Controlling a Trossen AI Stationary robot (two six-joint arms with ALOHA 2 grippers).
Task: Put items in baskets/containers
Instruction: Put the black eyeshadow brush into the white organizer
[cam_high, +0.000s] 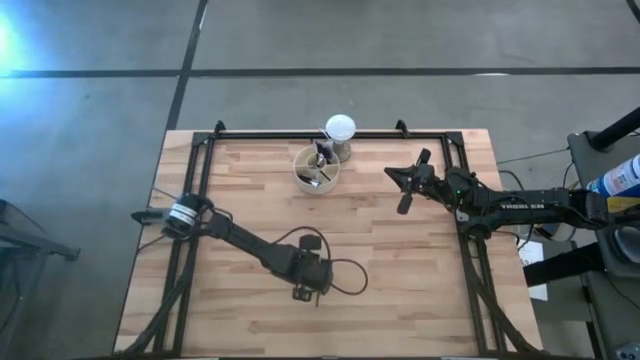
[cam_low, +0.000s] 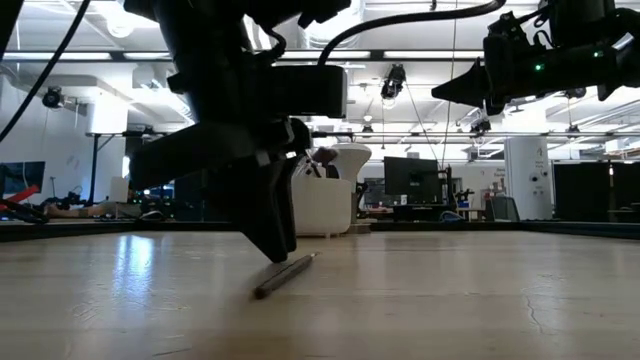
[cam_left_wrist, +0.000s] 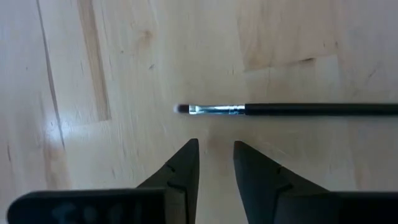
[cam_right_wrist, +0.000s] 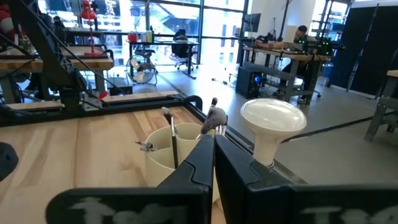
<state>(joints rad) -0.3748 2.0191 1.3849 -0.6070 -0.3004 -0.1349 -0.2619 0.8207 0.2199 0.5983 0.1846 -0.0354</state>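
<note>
1. The left arm reaches from the left edge toward the near middle of the tabletop (cam_high: 400, 290), its wrist bent downward.
2. The left pincer (cam_left_wrist: 216, 147) points straight down just above the tabletop, fingers (cam_left_wrist: 186, 163) a narrow gap apart and holding nothing.
3. The right arm stretches in from the right side, raised above the tabletop.
4. The right pincer (cam_high: 404, 187) hangs in the air with its fingers (cam_right_wrist: 200, 163) pressed together, empty.

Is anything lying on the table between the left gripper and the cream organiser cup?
No. In the high view, only bare table runs from the left gripper to the cream organiser cup. The one loose brush lies right at that gripper's fingertips, as its wrist view shows.
</note>
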